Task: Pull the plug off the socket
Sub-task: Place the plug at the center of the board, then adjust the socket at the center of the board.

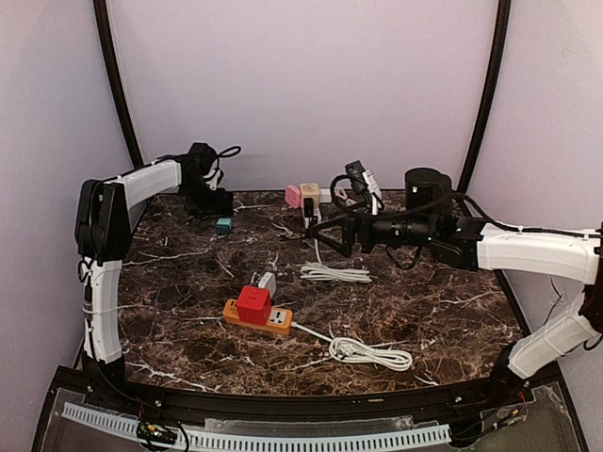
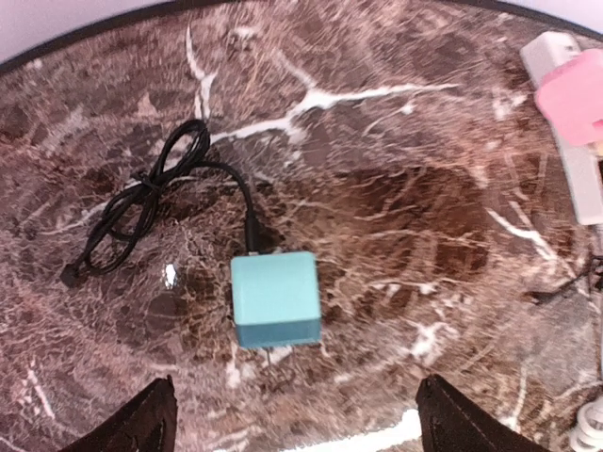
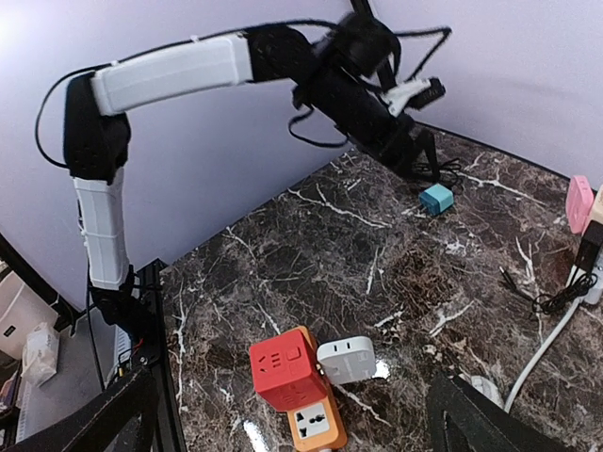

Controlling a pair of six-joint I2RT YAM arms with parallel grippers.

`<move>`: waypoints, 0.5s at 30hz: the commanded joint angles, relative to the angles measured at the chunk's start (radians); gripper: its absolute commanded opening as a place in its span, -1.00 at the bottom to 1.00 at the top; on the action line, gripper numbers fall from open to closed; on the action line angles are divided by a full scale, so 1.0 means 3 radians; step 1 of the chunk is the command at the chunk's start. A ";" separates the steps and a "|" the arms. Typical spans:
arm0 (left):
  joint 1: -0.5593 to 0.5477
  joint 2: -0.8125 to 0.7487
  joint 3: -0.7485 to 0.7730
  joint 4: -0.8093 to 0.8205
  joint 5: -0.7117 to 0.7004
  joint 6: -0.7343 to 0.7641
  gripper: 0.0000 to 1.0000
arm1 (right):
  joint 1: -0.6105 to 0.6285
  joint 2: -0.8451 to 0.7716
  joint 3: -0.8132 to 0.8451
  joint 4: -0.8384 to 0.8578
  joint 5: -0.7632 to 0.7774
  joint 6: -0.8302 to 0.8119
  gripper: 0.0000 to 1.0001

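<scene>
A teal cube plug (image 2: 275,298) lies loose on the marble table with a black cable (image 2: 141,202) behind it; it also shows in the top view (image 1: 224,225). My left gripper (image 2: 292,428) is open and empty just near of it, at the back left in the top view (image 1: 212,202). An orange power strip (image 1: 256,317) at centre front carries a red cube plug (image 1: 252,303) and a white adapter (image 1: 268,281). My right gripper (image 3: 287,395) is open and empty, raised to the right of the red plug (image 3: 287,365) and the strip (image 3: 318,428).
A white power strip (image 2: 570,141) at the back holds a pink plug (image 1: 293,195), a beige plug (image 1: 310,192) and a black plug (image 1: 309,207). Coiled white cables lie at mid-table (image 1: 334,273) and front right (image 1: 372,353). The back wall stands close behind the left gripper.
</scene>
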 commanded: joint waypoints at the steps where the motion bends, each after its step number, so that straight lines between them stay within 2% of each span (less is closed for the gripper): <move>1: -0.0210 -0.0734 -0.0322 -0.0053 -0.0012 -0.0077 0.78 | -0.0016 0.0167 0.0023 -0.0116 -0.0007 0.0077 0.97; 4: -0.0344 -0.1038 -0.0647 0.0002 -0.0011 -0.0102 0.78 | -0.0016 0.0256 0.0043 -0.0204 0.0039 0.0070 0.96; 10: -0.0611 -0.1944 -0.1779 0.0257 0.0017 -0.0251 0.76 | -0.0030 0.0470 0.0138 -0.0301 0.0016 -0.0033 0.92; 15: -0.0750 -0.2653 -0.2554 0.0408 0.0040 -0.0585 0.78 | -0.0132 0.0713 0.0189 -0.0308 -0.0131 -0.0022 0.85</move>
